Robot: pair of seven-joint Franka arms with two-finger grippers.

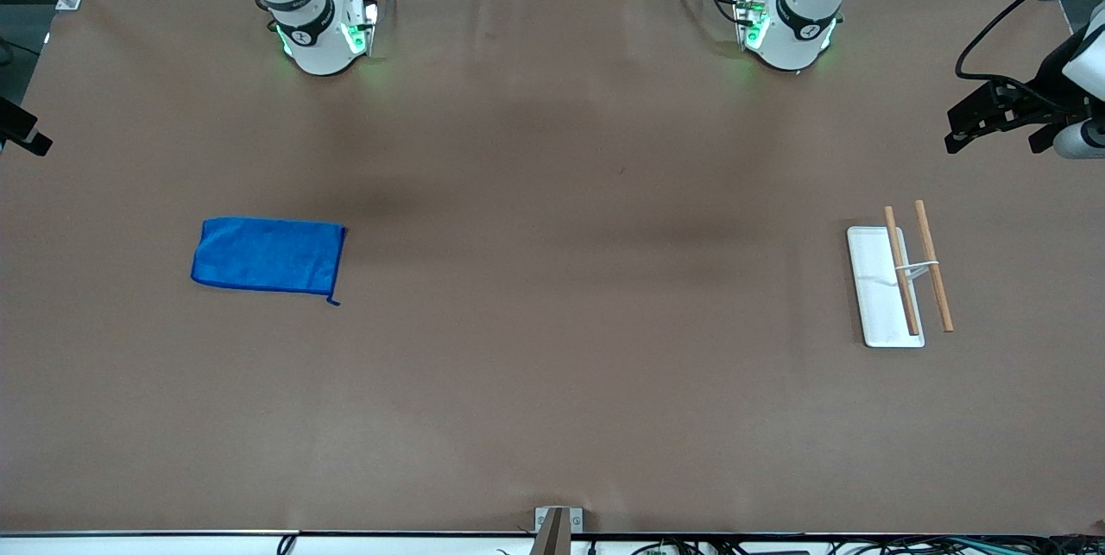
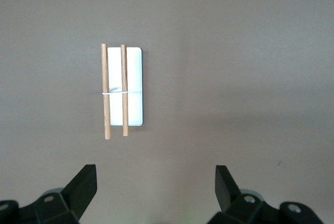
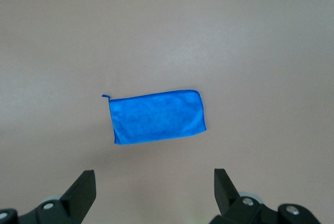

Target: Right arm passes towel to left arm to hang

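Right gripper (image 3: 151, 195) hangs high w/ fingers spread, empty, over the bright blue fleecy rectangular towel (image 1: 268, 255), which lies flat at the right arm's end, not yet picked. Left gripper (image 2: 155, 192), also spread, hovers over the white tray rack w/ two wooden rods (image 1: 900, 276), likely staged for the hang.

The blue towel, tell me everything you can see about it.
The towel is a bright blue, fleecy-looking rectangle with a darker stitched edge and a small loop sticking out at one corner. It lies flat, apparently folded, on the brown table toward the right arm's end. Nothing touches it but the table; the right gripper hangs over it with fingers spread.
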